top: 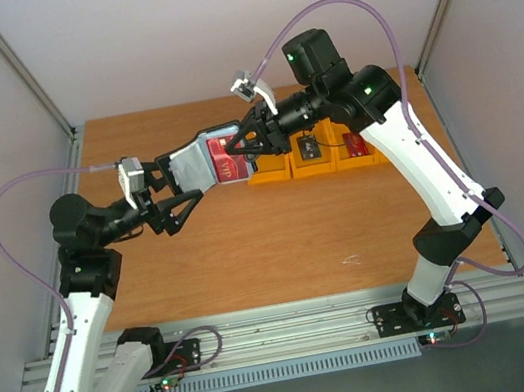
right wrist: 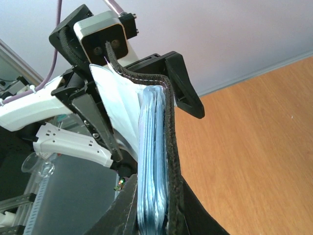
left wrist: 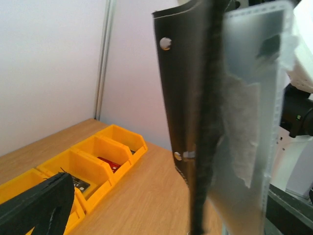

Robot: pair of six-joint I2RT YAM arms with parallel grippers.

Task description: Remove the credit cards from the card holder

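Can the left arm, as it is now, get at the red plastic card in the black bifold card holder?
Probably yes: the left gripper stands open at the free edge of the card holder, and the red card shows uncovered nearby. The right gripper, clamping that end, may crowd it.

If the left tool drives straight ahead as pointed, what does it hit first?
Most likely the card holder, which sits between the open fingers of the left tool. Beyond it, the right tool grips its far end. Exact depth is unclear.

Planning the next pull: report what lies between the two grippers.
The open card holder spans from the left gripper to the right gripper, a red card showing inside it; the top view shows this.
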